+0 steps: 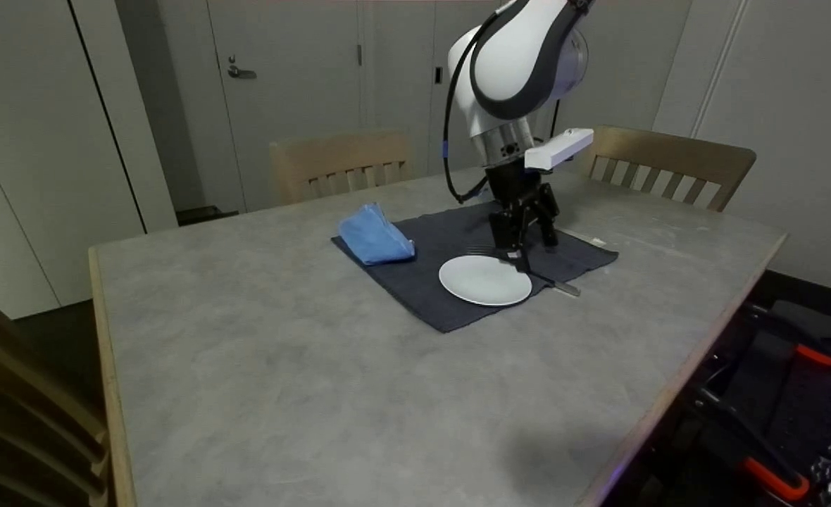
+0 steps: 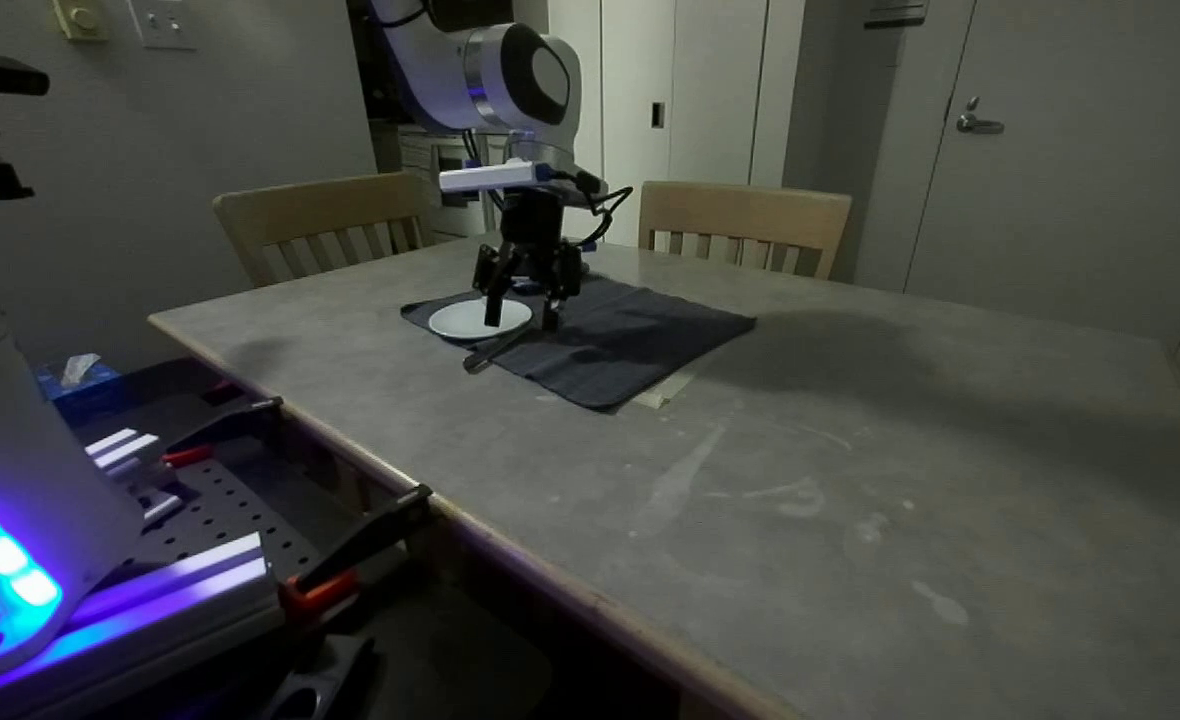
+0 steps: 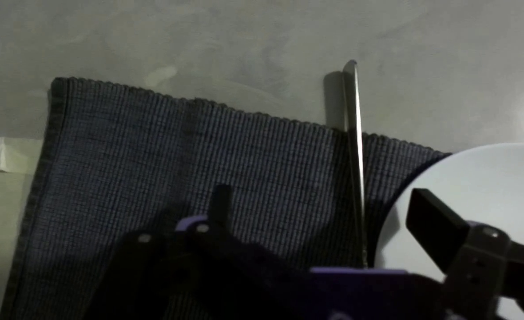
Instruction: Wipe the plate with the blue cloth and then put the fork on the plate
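Note:
The white plate (image 1: 484,282) lies on the dark grey placemat in both exterior views (image 2: 450,320). Its edge shows at the right of the wrist view (image 3: 510,186). The silvery fork (image 1: 567,288) lies beside the plate, its handle end past the mat's edge; the handle also shows here (image 2: 482,358). My gripper (image 1: 534,255) is open over the fork, also in an exterior view (image 2: 522,322). In the wrist view (image 3: 322,200) the fork (image 3: 355,133) runs between the fingers, and one finger is over the plate's edge. The folded blue cloth (image 1: 375,236) sits on the mat's far corner, out of the wrist view.
The placemat (image 1: 429,296) lies on a grey table (image 1: 303,366). Tape (image 2: 662,390) sticks to the table at a mat corner. Wooden chairs (image 1: 345,158) stand around the table. Clamps (image 2: 380,535) grip the table edge near the robot base.

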`<state>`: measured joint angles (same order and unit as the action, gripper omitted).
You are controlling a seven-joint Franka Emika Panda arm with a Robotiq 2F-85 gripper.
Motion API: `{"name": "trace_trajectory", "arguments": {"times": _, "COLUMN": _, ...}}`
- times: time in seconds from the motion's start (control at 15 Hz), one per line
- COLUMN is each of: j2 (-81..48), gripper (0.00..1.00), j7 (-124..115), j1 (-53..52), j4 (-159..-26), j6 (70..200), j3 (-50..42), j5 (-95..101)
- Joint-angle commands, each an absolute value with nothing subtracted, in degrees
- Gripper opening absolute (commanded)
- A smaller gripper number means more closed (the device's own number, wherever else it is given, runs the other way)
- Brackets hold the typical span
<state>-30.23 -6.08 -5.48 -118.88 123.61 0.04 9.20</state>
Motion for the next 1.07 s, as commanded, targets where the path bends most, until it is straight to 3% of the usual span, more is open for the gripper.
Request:
{"name": "trace_trajectory", "arguments": {"times": 0.0, "j2": -25.25, "gripper": 1.0, "j7": -5.28, "j1": -6.31, "j4": -124.73, "j6": 126.06, "j3": -0.02, "j5": 11.94}}
{"name": "trace_trajectory", "arguments": {"times": 0.13, "j2": -22.94, "gripper": 1.0, "j7": -4.14, "j1": -5.94, "j4": -128.45, "j6": 129.18, "j3": 0.36, "j5": 12.62}}
{"name": "trace_trajectory", "arguments": {"times": 0.53, "j2": -15.14, "gripper": 1.0, "j7": 4.29, "j1": -1.9, "j4": -145.98, "j6": 156.23, "j3": 1.6, "j5": 8.9}}
{"name": "trace_trajectory", "arguments": {"times": 0.6, "j2": -19.48, "gripper": 1.0, "j7": 1.37, "j1": -4.03, "j4": -139.54, "j6": 149.55, "j3": 0.62, "j5": 10.13}}
{"name": "trace_trajectory", "arguments": {"times": 1.0, "j2": -20.56, "gripper": 1.0, "j7": -0.58, "j1": -4.29, "j4": -138.86, "j6": 151.13, "j3": 0.1, "j5": 9.84}}
